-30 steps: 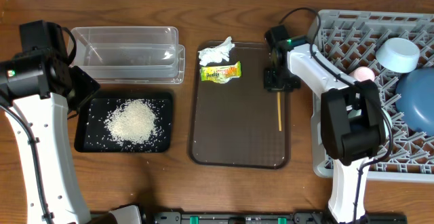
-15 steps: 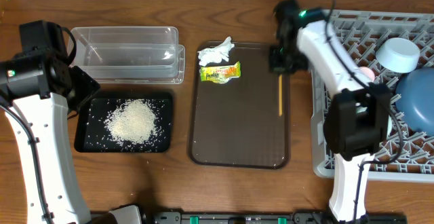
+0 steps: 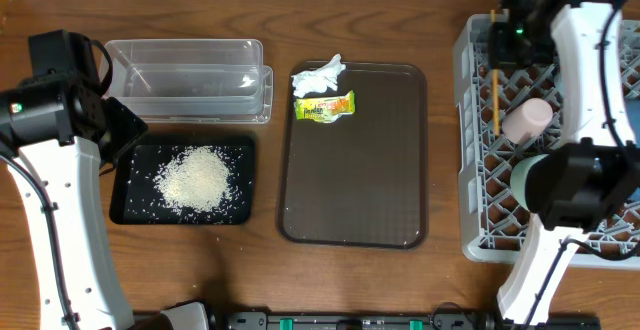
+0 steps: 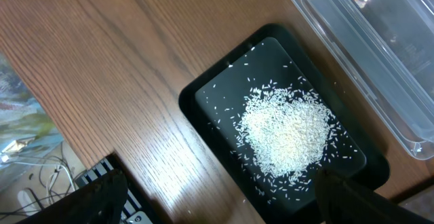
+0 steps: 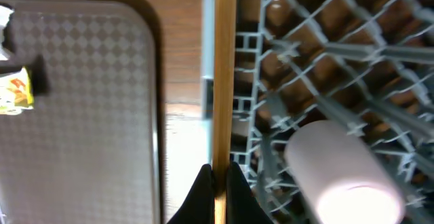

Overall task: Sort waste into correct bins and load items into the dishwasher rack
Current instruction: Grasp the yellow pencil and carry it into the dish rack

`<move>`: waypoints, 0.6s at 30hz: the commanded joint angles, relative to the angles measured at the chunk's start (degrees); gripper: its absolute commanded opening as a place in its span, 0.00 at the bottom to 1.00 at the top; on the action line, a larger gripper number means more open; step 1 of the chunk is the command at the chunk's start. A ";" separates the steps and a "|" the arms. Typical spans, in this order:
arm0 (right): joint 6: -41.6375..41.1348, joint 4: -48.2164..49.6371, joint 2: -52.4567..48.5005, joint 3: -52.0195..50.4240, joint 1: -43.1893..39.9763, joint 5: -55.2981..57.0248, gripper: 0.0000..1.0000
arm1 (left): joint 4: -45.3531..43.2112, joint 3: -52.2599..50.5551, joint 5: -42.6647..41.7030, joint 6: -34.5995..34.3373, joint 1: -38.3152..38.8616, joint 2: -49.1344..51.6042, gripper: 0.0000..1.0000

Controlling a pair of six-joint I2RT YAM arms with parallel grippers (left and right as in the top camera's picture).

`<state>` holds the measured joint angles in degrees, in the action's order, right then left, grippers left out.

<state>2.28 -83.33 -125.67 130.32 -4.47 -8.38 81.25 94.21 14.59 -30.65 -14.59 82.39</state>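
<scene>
Wooden chopstick (image 5: 224, 75), clamped by one end in the right gripper (image 5: 218, 178), hangs over the dishwasher rack's (image 3: 470, 170) left edge, just beside the pink cup (image 3: 527, 120) lying inside. Released crooked, the thin stick could slip through the lattice or roll off the rim onto the table. The left gripper (image 4: 218, 183) hangs spread wide above the rice (image 4: 288, 132) in the black tray (image 4: 203, 95).

Seemingly, pink cup (image 3: 527, 120) crowds rack (image 3: 478, 210) edge.

Table (image 3: 350, 280), tub (image 3: 180, 80), blk tray (image 3: 125, 185), brn tray (image 3: 350, 170), rack (image 3: 490, 185)
</scene>
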 commanded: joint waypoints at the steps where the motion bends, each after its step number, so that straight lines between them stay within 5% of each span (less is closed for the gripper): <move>1: 4.02 0.68 0.83 -0.13 -0.98 -2.40 0.01 | 0.37 0.17 0.92 -0.07 -0.24 -0.39 0.90; 10: 1.97 4.90 0.83 -5.77 0.04 -2.62 0.04 | 0.37 0.17 0.94 -0.07 -0.24 -0.39 0.90; 12: 1.05 6.05 0.83 -7.67 0.33 -2.36 0.14 | 0.37 0.17 0.94 -0.07 -0.24 -0.39 0.90; 15: -0.44 7.41 0.83 -10.01 0.48 -2.38 0.46 | 0.37 0.17 0.92 -0.07 -0.24 -0.39 0.90; 18: -1.11 7.19 0.85 -10.16 0.46 -2.38 0.48 | 0.37 0.17 0.94 -0.09 -0.24 -0.39 0.90</move>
<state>2.72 -76.20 -125.67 120.25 -4.69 -10.55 81.25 94.21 14.57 -30.65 -14.59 82.39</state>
